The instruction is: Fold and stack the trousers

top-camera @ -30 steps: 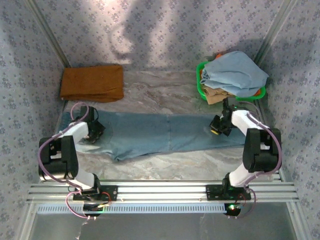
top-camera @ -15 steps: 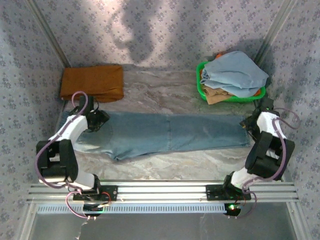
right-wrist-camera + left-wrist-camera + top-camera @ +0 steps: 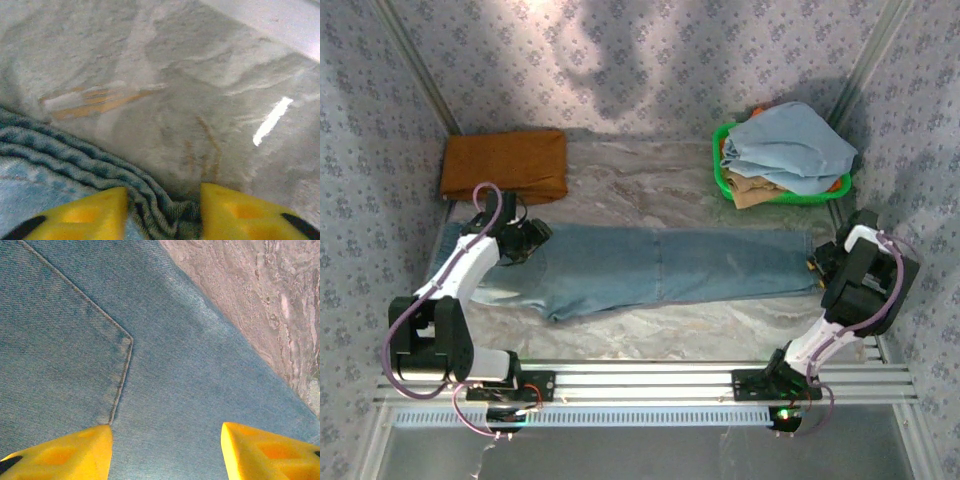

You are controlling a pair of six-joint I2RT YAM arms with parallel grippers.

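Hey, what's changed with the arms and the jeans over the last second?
The right end effector slid from mid-leg out to the hem of the jeans, and is now open astride it. The left end effector shifted slightly farther out over the seat, open. Both let go of the jeans. The jeans, orange-brown folded garment and green basket stayed put.

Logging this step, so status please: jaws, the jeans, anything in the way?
Left gripper over the back pocket, jaws open. Right gripper at the leg hem, jaws open. Trousers flat, folded lengthwise. Basket and orange-brown garment lie apart, beyond them.
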